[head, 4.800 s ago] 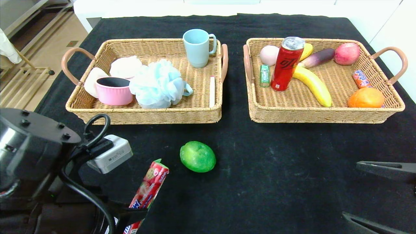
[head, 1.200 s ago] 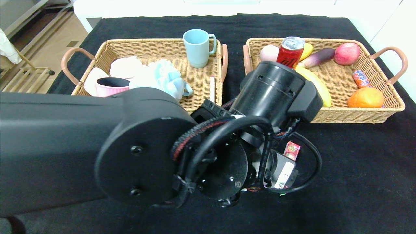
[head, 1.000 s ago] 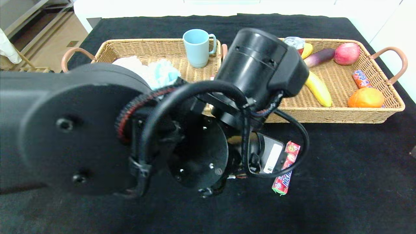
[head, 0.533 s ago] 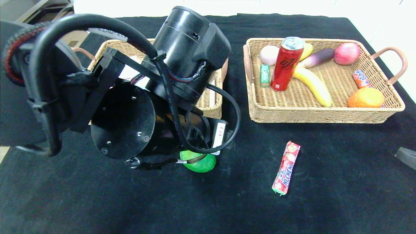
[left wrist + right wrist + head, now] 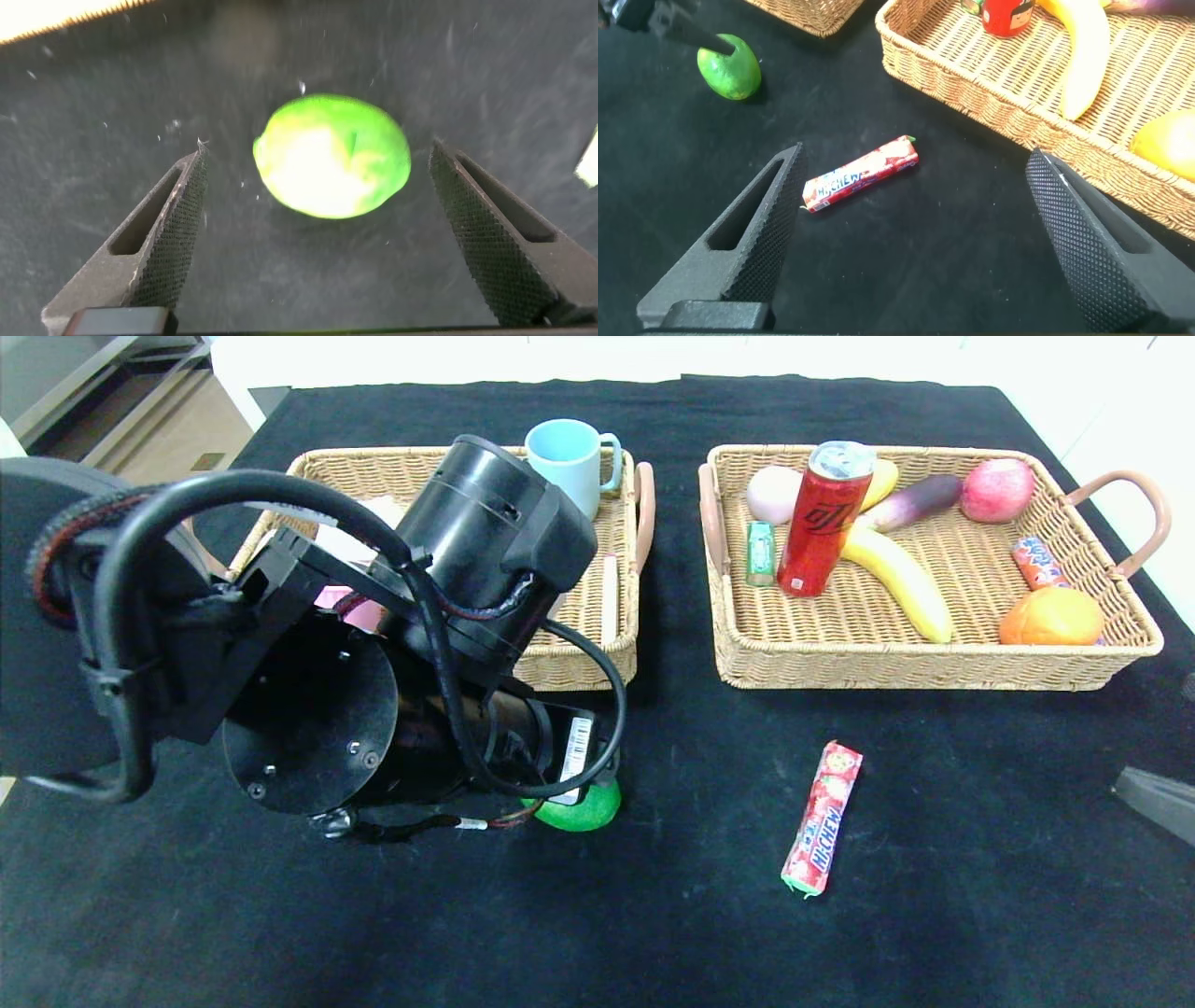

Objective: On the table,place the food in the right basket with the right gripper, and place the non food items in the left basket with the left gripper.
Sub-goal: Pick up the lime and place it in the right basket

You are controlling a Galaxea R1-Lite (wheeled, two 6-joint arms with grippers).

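Two woven wicker baskets with brown loop handles stood side by side on the black cloth-covered table point(image 5: 934, 896), and we logged the contents from left to right.

Left basket point(image 5: 616, 653): we noted a pale blue ceramic mug point(image 5: 568, 455) at its far edge and a thin cream stick point(image 5: 610, 599) along its right wall; a pink item showed only in part behind the left arm point(image 5: 308, 709), so we could not tell more.

Left gripper point(image 5: 327, 224): its fingers point(image 5: 168, 233) stood spread wide, hovering over the green lime-shaped fruit point(image 5: 334, 156) without touching it. We saw the fruit lying on the cloth in front of the left basket.

Centre: we found a red Hi-Chew candy stick point(image 5: 822, 818) lying flat on the cloth, in front of the right basket and apart from it.

Right basket point(image 5: 934, 663): we counted a red drinks can point(image 5: 823, 519) upright, a small green packet point(image 5: 760, 553), a yellow banana point(image 5: 899, 581), a purple aubergine point(image 5: 915, 500), a red apple point(image 5: 997, 490), an orange point(image 5: 1051, 617) and a second candy roll point(image 5: 1036, 563).

Right gripper point(image 5: 915, 243): it was spread wide and empty, held above the cloth near the candy stick, at the table's right edge.
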